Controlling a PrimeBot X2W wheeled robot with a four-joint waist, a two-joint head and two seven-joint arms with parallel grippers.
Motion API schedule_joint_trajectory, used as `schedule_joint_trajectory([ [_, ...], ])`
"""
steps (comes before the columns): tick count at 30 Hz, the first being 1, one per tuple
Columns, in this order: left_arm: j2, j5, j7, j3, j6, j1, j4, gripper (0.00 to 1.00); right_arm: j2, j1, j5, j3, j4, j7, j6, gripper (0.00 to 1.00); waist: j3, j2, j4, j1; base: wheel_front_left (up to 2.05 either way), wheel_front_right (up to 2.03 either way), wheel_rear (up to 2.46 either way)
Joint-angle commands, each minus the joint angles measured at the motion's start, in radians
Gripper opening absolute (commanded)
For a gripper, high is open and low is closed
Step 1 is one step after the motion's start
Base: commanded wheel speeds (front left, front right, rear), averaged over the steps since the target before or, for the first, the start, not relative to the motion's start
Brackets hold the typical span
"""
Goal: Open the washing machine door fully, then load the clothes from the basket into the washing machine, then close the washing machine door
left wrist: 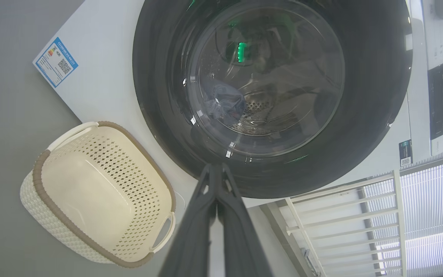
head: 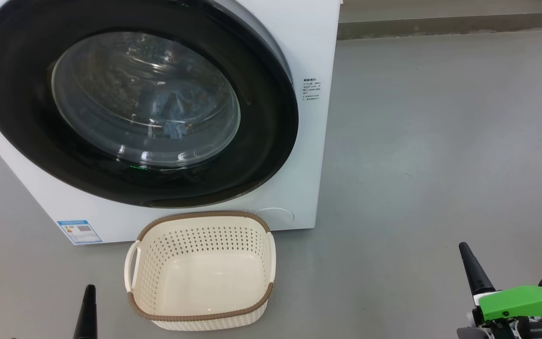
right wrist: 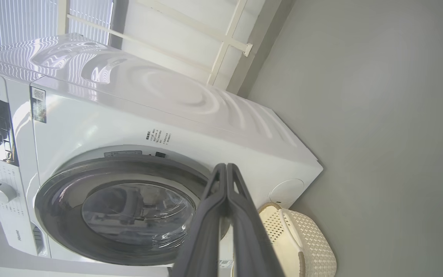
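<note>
- Nearest, the left gripper (left wrist: 215,168) at near left and the right gripper (right wrist: 226,166) at near right each have their fingers pressed together, gripping nothing; both sit well apart from the machine.
- A little farther, between them, the basket (head: 203,214) stands on the grey floor (head: 417,165) just in front of the washer; it is empty.
- Beyond it, the washing machine door (head: 17,117) stands slightly ajar on the washing machine (head: 315,47); through its glass the clothes (head: 177,113) show as a blue bundle low in the drum.
- Judging by this, loading looks done; the next move calls for pushing the door shut, perhaps a light press on the black rim.
</note>
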Motion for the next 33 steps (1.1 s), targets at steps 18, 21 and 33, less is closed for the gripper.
schedule_joint_trajectory([
  [18, -0.006, -0.209, 0.06, 0.04, 0.01, -0.075, -0.045, 0.0, 0.004, -0.058, 0.191, -0.03, -0.058, 0.061, 0.0, 0.0, 0.004, 0.0, 0.013, 0.0, 0.0, 0.0, 0.0],
  [21, -0.007, -0.239, 0.068, 0.042, 0.011, -0.08, -0.048, 0.0, 0.006, -0.06, 0.217, -0.037, -0.063, 0.069, 0.0, 0.0, 0.005, 0.0, 0.015, 0.0, 0.0, 0.0, 0.0],
  [33, -0.014, -0.361, 0.104, 0.051, 0.014, -0.099, -0.058, 0.0, 0.014, -0.065, 0.32, -0.062, -0.08, 0.104, 0.0, 0.0, 0.007, 0.0, 0.023, -0.0001, 0.0, 0.0, 0.0],
])
